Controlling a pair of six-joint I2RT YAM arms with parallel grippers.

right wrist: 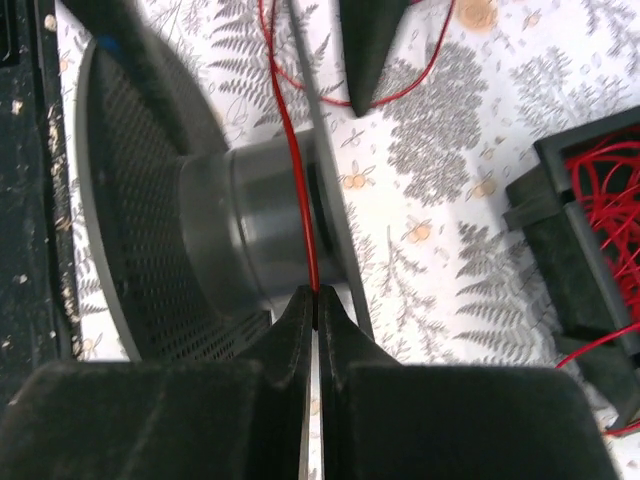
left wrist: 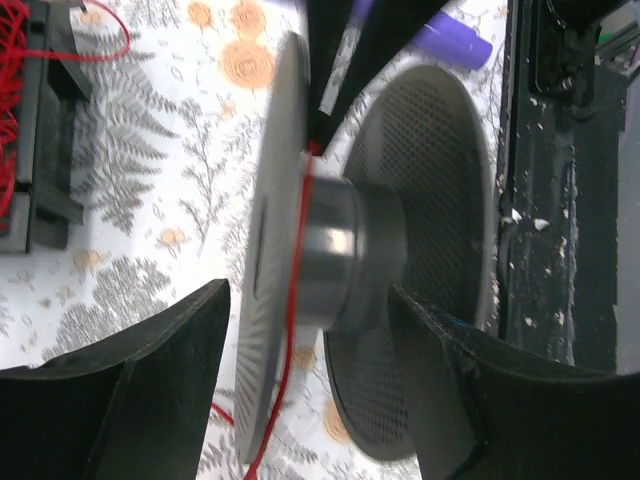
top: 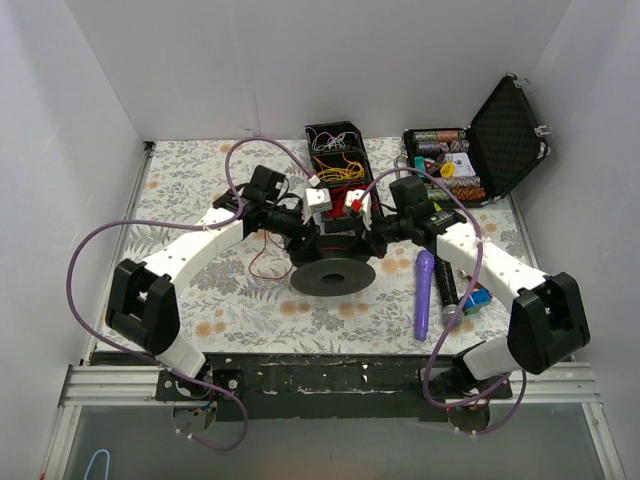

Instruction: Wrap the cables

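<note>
A grey and black spool (top: 333,262) stands mid-table between my two grippers. In the left wrist view its hub (left wrist: 340,250) and two perforated flanges lie between my fingers. My left gripper (left wrist: 305,300) is open and straddles the spool, with a gap showing beside the left flange. A thin red cable (left wrist: 297,290) runs along that flange. In the right wrist view the red cable (right wrist: 300,180) crosses the hub (right wrist: 250,225) and ends pinched in my right gripper (right wrist: 316,292), which is shut on it right at the hub. Loose red cable (top: 262,262) lies left of the spool.
A black box of red and yellow cables (top: 335,155) stands behind the spool. An open black case (top: 470,150) sits at the back right. A purple tool (top: 424,292) and a black cylinder (top: 447,285) lie right of the spool. The table's front rail (top: 330,375) is near.
</note>
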